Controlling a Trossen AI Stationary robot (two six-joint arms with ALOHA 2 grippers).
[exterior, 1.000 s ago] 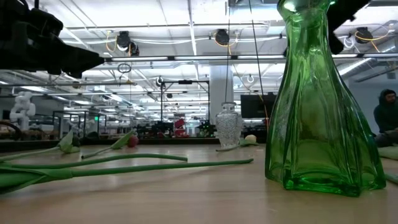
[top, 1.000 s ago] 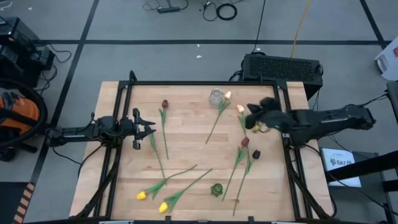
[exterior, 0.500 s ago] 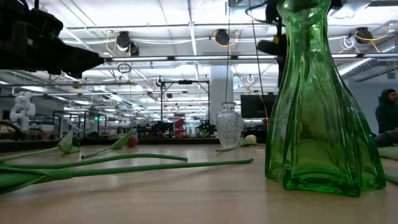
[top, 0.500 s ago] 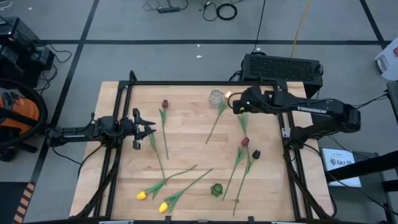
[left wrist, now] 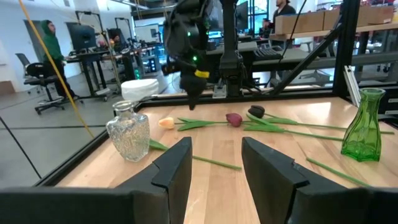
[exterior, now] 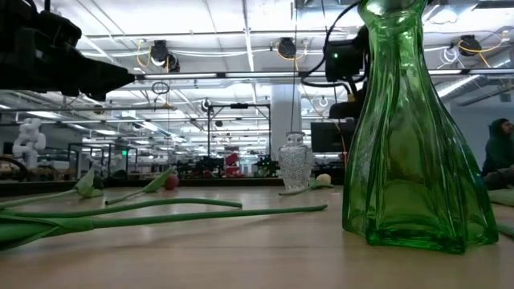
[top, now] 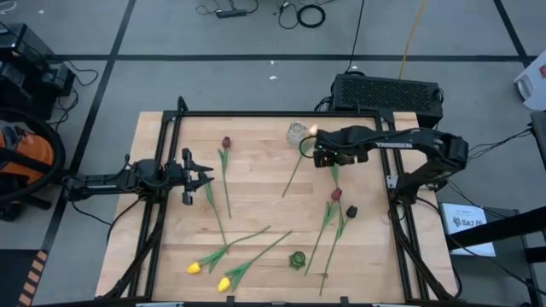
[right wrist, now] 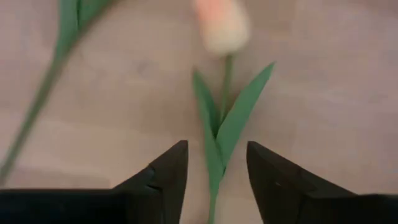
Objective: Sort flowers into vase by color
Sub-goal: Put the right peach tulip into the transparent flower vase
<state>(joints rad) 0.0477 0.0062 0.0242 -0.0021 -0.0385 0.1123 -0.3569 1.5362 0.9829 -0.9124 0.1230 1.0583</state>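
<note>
Swinging in from the table's right edge, my right gripper [top: 321,152] had opened its fingers above the peach tulip [right wrist: 222,26], which lay flat near the clear vase [top: 296,133]. Light and floppy, I judged; pinch the thin stem [right wrist: 227,73] mid-length. My left gripper [top: 198,175] waited, partly open.

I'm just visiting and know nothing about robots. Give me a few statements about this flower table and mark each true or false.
1. The right gripper hangs over a peach tulip, its fingers open. True.
2. The green vase already holds flowers. False: it is empty.
3. Two yellow tulips lie near the table's front edge. True.
4. The clear vase lies tipped on its side. False: it stands upright.
5. The left gripper holds a dark red tulip. False: it holds nothing; that tulip lies on the table.
</note>
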